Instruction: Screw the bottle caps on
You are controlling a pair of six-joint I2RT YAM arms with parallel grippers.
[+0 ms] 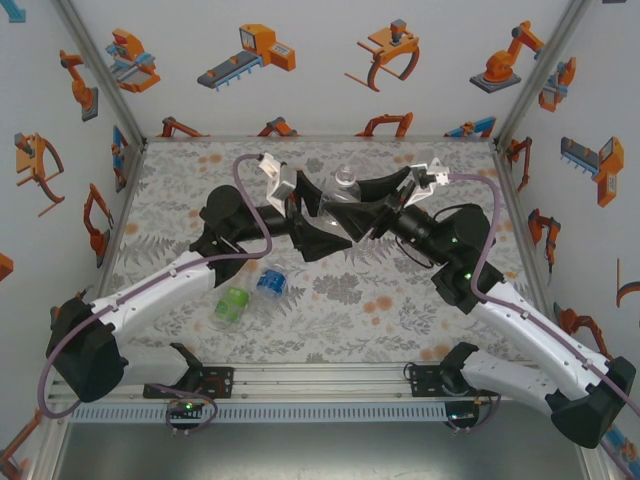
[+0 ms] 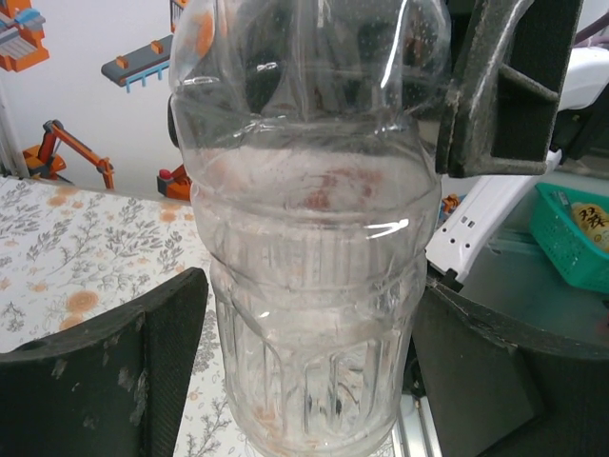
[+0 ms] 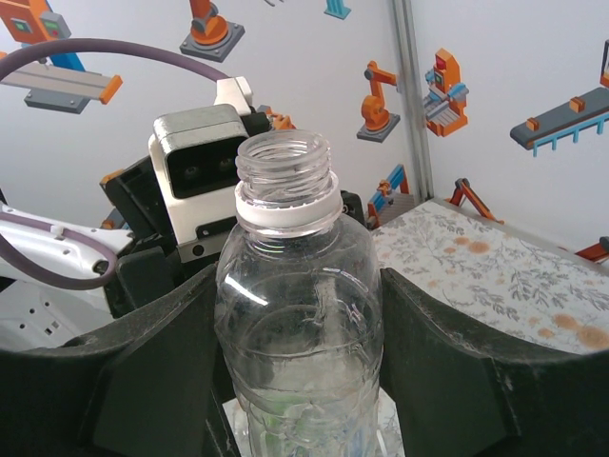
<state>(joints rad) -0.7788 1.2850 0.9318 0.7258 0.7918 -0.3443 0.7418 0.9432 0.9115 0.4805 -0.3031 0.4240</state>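
I see both arms stretched forward and bent inward at the elbow, wrists facing each other over mid-table, with the clear ribbed plastic bottle (image 1: pixel 346 183) upright between them. The right gripper (image 3: pixel 300 381) clasps that bottle's body from its right, just below the open threaded neck. The left gripper (image 2: pixel 309 362) flanks its lower body from the left, and I cannot tell whether it grips. A green-labelled bottle (image 1: pixel 232 305) and a blue-labelled bottle (image 1: pixel 270 283) lie nearer the bases, left of it.

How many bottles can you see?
3: a clear bottle held in the right gripper mid-table; a green-label bottle and a blue-label bottle lying together near the left arm. Arms may hide more.
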